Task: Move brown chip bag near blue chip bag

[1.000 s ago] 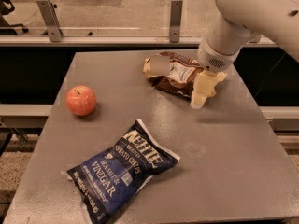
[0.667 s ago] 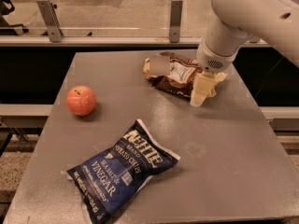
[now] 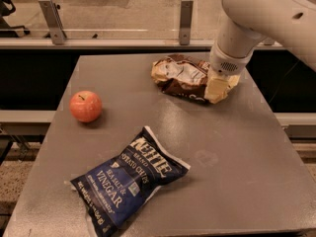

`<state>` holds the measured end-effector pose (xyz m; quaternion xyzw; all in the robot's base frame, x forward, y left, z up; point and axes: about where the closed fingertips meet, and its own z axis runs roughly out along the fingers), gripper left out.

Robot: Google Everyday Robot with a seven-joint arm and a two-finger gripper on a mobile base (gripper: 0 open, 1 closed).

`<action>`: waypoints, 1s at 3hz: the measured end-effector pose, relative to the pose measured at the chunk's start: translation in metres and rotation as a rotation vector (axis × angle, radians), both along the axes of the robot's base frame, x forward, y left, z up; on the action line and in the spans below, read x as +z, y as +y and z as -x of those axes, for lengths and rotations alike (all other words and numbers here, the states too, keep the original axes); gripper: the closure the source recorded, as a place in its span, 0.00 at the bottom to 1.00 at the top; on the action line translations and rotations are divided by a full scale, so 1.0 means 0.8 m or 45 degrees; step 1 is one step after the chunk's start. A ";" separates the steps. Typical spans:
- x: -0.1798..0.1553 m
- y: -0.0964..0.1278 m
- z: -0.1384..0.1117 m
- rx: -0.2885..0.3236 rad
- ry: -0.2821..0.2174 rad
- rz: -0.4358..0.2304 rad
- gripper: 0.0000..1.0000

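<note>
Brown chip bag [image 3: 177,75] lies crumpled at the far side of the tabletop [image 3: 237,157], right of centre, with its cream end turned toward the left. The gripper [image 3: 217,90] is down at the bag's right end and appears to touch it. Whether the jaws are apart, together or clamped on the foil cannot be told from this view. The blue chip bag [image 3: 131,184] lies flat near the front edge, left of centre, well apart from the brown one. An apple [image 3: 85,106] sits loose toward the left edge, clear of a straight path between the two bags. Risks noted: the glossy, wrinkled foil may slip out of a shallow pinch at one end. If it is lifted by that end, the bag would likely swing and could drop short of the target. A low carry could drag it across the blue bag and push that bag toward the front edge, which is close. A wide swing to the left could set the apple rolling. Containers: the only ones present are the two snack bags. Both look closed, and their contents are not visible. The brown bag looks puffed, so a hard squeeze could crush what is inside.
</note>
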<state>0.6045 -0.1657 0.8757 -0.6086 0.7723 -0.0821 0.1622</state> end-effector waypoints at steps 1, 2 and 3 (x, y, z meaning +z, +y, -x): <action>0.022 -0.002 0.012 0.004 -0.034 -0.002 0.85; 0.051 0.001 0.030 0.022 -0.070 -0.019 1.00; 0.078 0.011 0.057 0.063 -0.071 -0.075 1.00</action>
